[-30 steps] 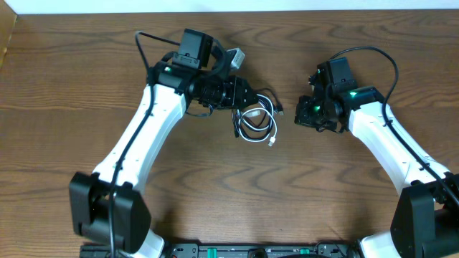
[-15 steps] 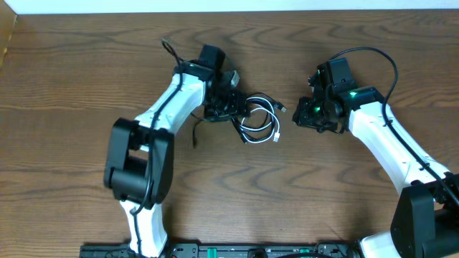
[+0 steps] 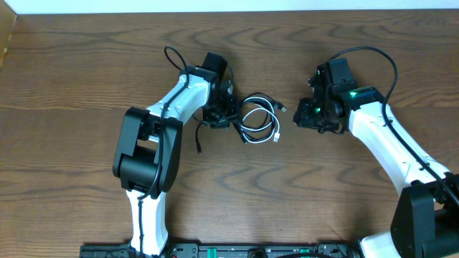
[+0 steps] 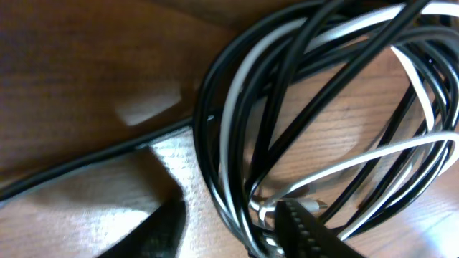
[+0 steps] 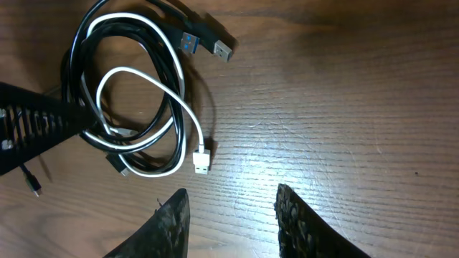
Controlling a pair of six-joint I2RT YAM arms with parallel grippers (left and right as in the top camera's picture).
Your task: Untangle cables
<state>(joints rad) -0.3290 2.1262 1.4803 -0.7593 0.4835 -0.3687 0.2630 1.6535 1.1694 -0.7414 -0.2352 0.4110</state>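
The cables lie as one tangled coil on the wooden table: a black cable [image 3: 252, 106] and a white cable [image 3: 262, 132] looped through each other. My left gripper [image 3: 233, 115] is at the coil's left edge. In the left wrist view the black cable [image 4: 208, 129] and white cable [image 4: 233, 93] run between the jaws of the left gripper [image 4: 229, 208], which stand apart, strands lying against the right finger. My right gripper [image 3: 307, 117] hovers to the right of the coil, apart from it. The right gripper [image 5: 233, 226] is open over bare wood, the white cable [image 5: 136, 70] and black cable [image 5: 122, 29] ahead of it.
Two USB plugs [image 5: 215, 43] point away from the coil at its far right, and a white plug [image 5: 201, 159] lies at its near side. A thin black arm wire [image 3: 198, 137] hangs beside the left arm. The table's far edge [image 3: 229, 8] runs along the top.
The left arm has folded inward, its base link now standing closer to the coil, while its gripper came down to the coil's left edge. The right arm has not visibly moved.
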